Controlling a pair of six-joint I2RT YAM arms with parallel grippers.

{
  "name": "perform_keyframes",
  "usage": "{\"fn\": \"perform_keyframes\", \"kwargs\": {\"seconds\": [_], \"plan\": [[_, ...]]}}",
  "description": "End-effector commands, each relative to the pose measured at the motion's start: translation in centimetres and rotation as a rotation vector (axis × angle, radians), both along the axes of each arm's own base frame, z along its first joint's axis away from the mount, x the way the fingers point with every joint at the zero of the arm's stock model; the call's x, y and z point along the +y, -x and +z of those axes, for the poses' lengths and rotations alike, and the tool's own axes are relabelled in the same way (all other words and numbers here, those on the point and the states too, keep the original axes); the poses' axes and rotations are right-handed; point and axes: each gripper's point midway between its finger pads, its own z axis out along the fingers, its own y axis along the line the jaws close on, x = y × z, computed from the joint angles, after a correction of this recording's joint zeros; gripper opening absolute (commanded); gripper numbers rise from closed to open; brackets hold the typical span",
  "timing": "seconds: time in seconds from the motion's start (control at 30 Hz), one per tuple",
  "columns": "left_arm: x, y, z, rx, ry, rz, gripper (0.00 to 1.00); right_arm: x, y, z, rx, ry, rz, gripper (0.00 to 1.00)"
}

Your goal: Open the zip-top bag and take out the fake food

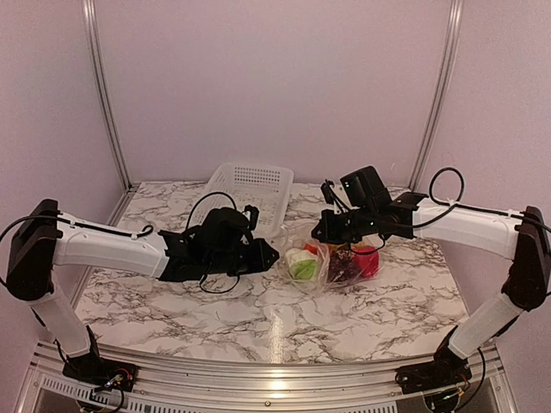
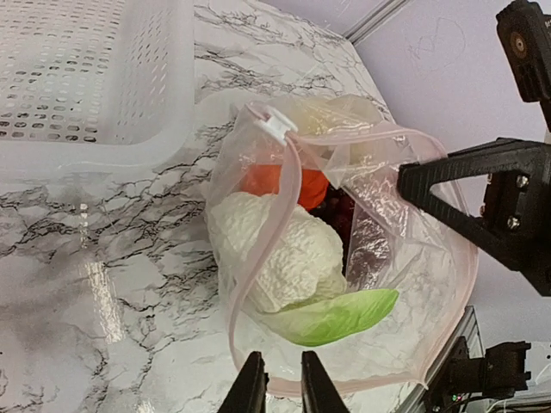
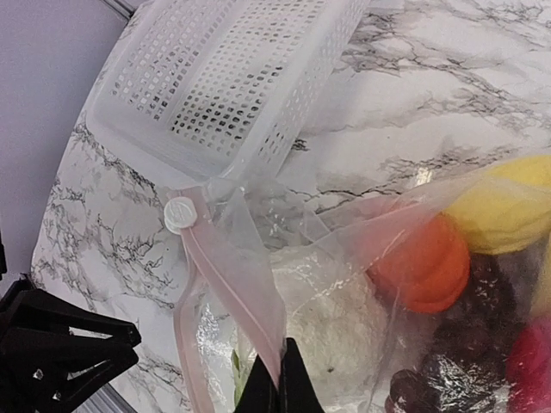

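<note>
The zip-top bag [image 1: 317, 280] sits on the marble table [image 1: 258, 327] right of centre, just in front of the white perforated basket [image 1: 248, 185] and squarely between the two arms. And the mouth is parted. From the left wrist camera the two pinkish zip strips split at the white slider [image 2: 277, 125], one curving down the near side and the other running off to the right.

The right gripper [image 1: 320, 234] comes in over the top of the bag, and its own wrist view settles the matter. Its fingers [image 3: 300, 396] are pressed together with the pink zip strip pinched between them, a firm grasp on the rim.

Across the way, the left gripper [image 2: 282, 391] is at the opposite edge of the bag. Its fingers are a narrow gap apart, with the bag's seam lying in that gap. Whether they actually bite the plastic cannot be told from these views.

The fake food [image 1: 301, 265] is all inside the bag. The white-green cabbage [image 2: 275, 245] is up front against the film, with the orange fruit [image 3: 422, 265] behind it and a yellow piece [image 3: 504, 211] beside that. The dark purple grapes [image 3: 456, 344] are lower down, and a red piece [image 3: 529, 366] shows at the edge of the right wrist view. The corner of the bag with the slider lies just beside the basket's near corner.
</note>
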Motion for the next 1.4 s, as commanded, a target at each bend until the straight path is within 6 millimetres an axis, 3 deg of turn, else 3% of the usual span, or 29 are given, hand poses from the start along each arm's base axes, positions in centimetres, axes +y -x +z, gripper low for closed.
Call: {"fn": "perform_keyframes", "kwargs": {"seconds": [0.0, 0.1, 0.27, 0.4, 0.53, 0.9, 1.03, 1.17, 1.37], "plan": [[-2.6, 0.5, 2.9, -0.090, 0.051, -0.101, 0.18, 0.7, 1.1, -0.6, 0.028, -0.037, 0.059, 0.00], [-3.6, 0.5, 3.0, -0.081, 0.106, -0.106, 0.26, 1.2, 1.1, -0.9, 0.038, -0.049, 0.073, 0.00], [-4.9, 0.2, 0.7, 0.029, 0.088, -0.083, 0.37, 1.4, 0.8, -1.4, 0.042, -0.046, 0.074, 0.00], [-4.0, 0.0, -0.7, 0.099, 0.084, -0.003, 0.52, 1.3, 0.6, -1.5, 0.042, -0.036, 0.070, 0.00], [-2.6, -0.2, -2.5, 0.150, 0.040, 0.072, 0.59, 0.9, 0.4, -1.2, 0.028, -0.024, 0.051, 0.00], [-3.2, -0.9, -6.5, 0.253, -0.053, 0.126, 0.66, 1.2, 0.5, -1.1, 0.029, -0.035, 0.063, 0.00], [-3.2, -1.3, -7.5, 0.272, -0.100, 0.151, 0.76, 1.3, 0.5, -1.2, 0.032, -0.037, 0.065, 0.00], [-3.5, -1.6, -7.6, 0.268, -0.085, 0.160, 0.94, 1.4, 0.5, -1.3, 0.035, -0.039, 0.071, 0.00], [-3.6, -1.8, -9.3, 0.315, -0.081, 0.181, 0.98, 1.4, 0.6, -1.4, 0.037, -0.038, 0.073, 0.00]]}}
